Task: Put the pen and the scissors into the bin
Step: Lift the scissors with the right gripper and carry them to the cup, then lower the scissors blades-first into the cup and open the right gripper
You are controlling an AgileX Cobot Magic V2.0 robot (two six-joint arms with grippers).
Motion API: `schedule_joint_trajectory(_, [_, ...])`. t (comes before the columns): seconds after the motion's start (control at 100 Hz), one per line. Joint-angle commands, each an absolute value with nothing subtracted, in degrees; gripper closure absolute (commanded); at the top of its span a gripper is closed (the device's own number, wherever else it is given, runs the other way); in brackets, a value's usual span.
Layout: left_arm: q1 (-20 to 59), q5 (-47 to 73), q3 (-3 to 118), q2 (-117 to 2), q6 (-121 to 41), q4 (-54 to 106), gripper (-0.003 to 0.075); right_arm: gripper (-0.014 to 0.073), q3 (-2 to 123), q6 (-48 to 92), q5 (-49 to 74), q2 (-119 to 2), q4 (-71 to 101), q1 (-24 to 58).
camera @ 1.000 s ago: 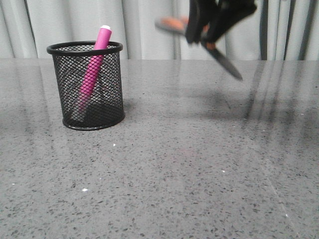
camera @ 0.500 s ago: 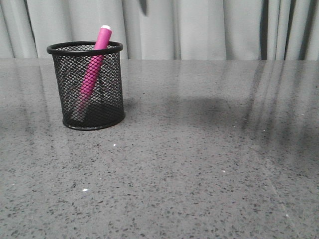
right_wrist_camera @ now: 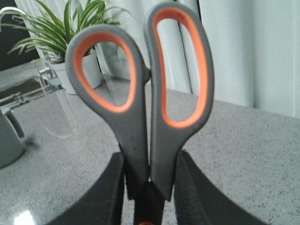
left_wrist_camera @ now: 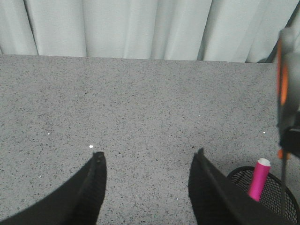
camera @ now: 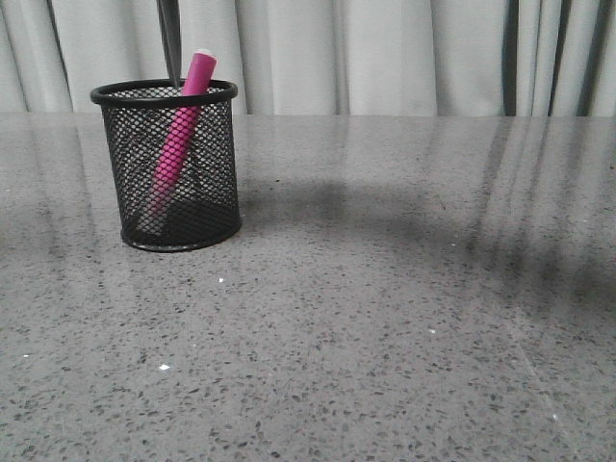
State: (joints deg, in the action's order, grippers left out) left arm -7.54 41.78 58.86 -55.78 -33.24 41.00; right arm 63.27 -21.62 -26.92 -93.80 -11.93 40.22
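The black mesh bin [camera: 207,207] stands at the table's left, and the pink pen [camera: 183,125] leans inside it with its white end above the rim. The scissors' dark blades [camera: 170,43] hang point-down from above, the tip at the bin's back rim. My right gripper [right_wrist_camera: 150,161] is shut on the scissors [right_wrist_camera: 140,93] just below the orange-lined loops. My left gripper [left_wrist_camera: 149,157] is open over bare table with nothing between its fingers. Beside it I see the bin [left_wrist_camera: 243,172], the pen [left_wrist_camera: 259,180] and the scissors [left_wrist_camera: 283,84]. Neither gripper shows in the front view.
The grey stone table [camera: 385,318] stretches right of the bin, backed by a pale curtain [camera: 385,58]. A potted plant [right_wrist_camera: 70,33] and a clear acrylic stand [right_wrist_camera: 51,89] sit beyond the table in the right wrist view.
The scissors moved left from the upper right, rose until only a blade tip showed at the top of the front view, and now hang blades-down over the bin. The bin and the pen have not moved.
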Motion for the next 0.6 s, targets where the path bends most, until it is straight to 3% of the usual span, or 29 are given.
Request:
schedule_joint_trajectory(0.0, [-7.65, 38.81, 60.25, -54.91, -32.56, 43.54, 0.0358, 0.0664, 65.0, -20.75, -33.33, -92.77, -13.95, 40.16])
schedule_joint_trajectory(0.59, [-7.65, 38.9, 60.25, -54.91, -32.56, 43.54, 0.0358, 0.0664, 60.55, -18.26, -34.74, -94.67, -17.49, 40.16])
